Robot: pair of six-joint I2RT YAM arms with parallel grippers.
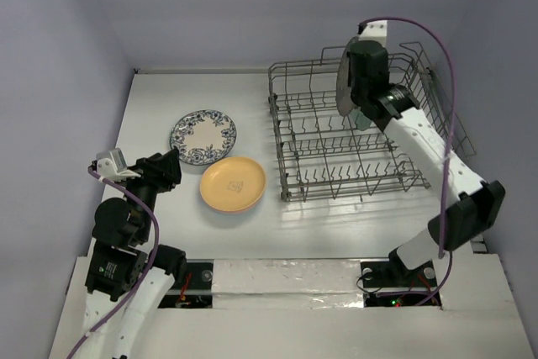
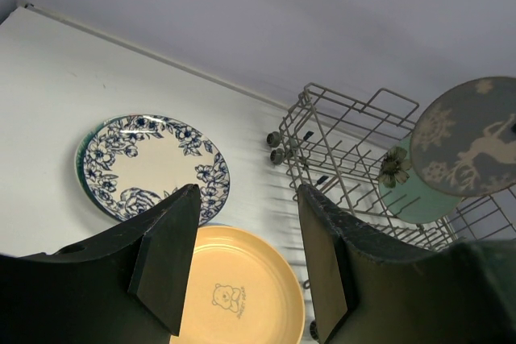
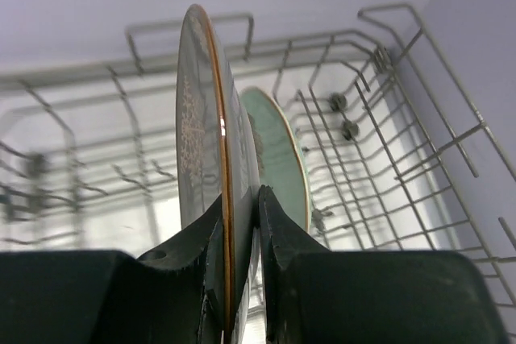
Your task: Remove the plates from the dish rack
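The grey wire dish rack [image 1: 307, 136] stands at the right of the table. My right gripper [image 1: 357, 98] is shut on the rim of a grey plate with a pale deer pattern [image 1: 343, 81], held upright and lifted above the rack; it shows edge-on in the right wrist view [image 3: 218, 159] and face-on in the left wrist view [image 2: 468, 134]. A mint green plate [image 3: 278, 155] stands in the rack right behind it. A blue-white patterned plate [image 1: 203, 136] and an orange-yellow plate [image 1: 233, 184] lie flat on the table. My left gripper [image 2: 246, 259] is open and empty, to the left of the orange-yellow plate [image 2: 242, 288].
The blue-white plate [image 2: 153, 163] seems to rest on a teal plate whose edge shows at its left. Walls enclose the table at the back and both sides. The rack's raised handle loops [image 1: 416, 56] stand near the back wall.
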